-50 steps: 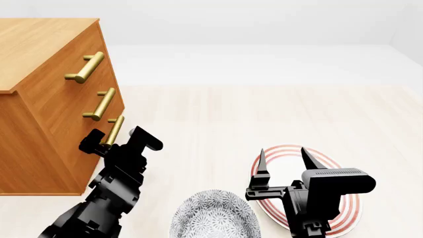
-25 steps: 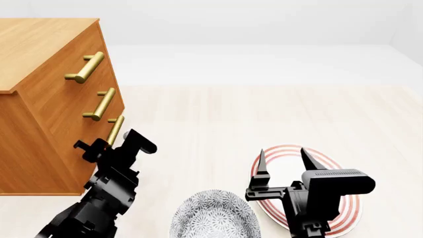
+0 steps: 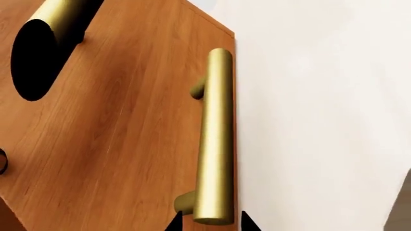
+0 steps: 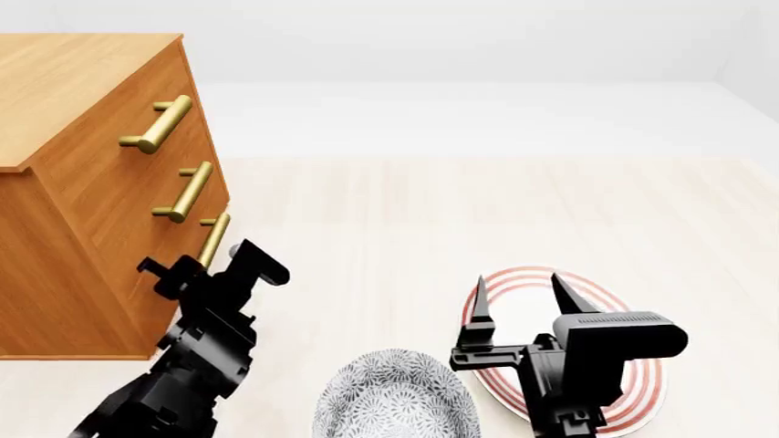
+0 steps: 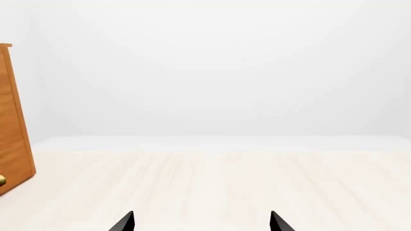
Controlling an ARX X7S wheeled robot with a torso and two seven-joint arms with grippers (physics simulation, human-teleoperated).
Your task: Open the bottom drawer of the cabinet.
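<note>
The cabinet [image 4: 73, 91] stands at the left with three stacked drawers. My left gripper [image 4: 204, 265] is open at the bottom drawer [image 4: 140, 306]. Its jaws stand on either side of the lower end of that drawer's gold bar handle [image 4: 214, 235]. In the left wrist view the handle [image 3: 215, 139] runs along the drawer front [image 3: 115, 144], and the gripper [image 3: 211, 224] straddles its near end with a small gap on each side. The drawer looks shut. My right gripper [image 4: 517, 297] is open and empty above the plate; it also shows in the right wrist view [image 5: 202, 222].
A red-ringed white plate [image 4: 524, 315] lies on the pale floor under my right gripper. A grey patterned bowl [image 4: 396, 397] sits near the bottom middle. The middle drawer's handle [image 4: 182, 192] and the top drawer's handle [image 4: 159, 123] are above the left gripper.
My left gripper has moved a little left, toward the cabinet front, over the lower end of the bottom handle. The right arm has barely moved.
</note>
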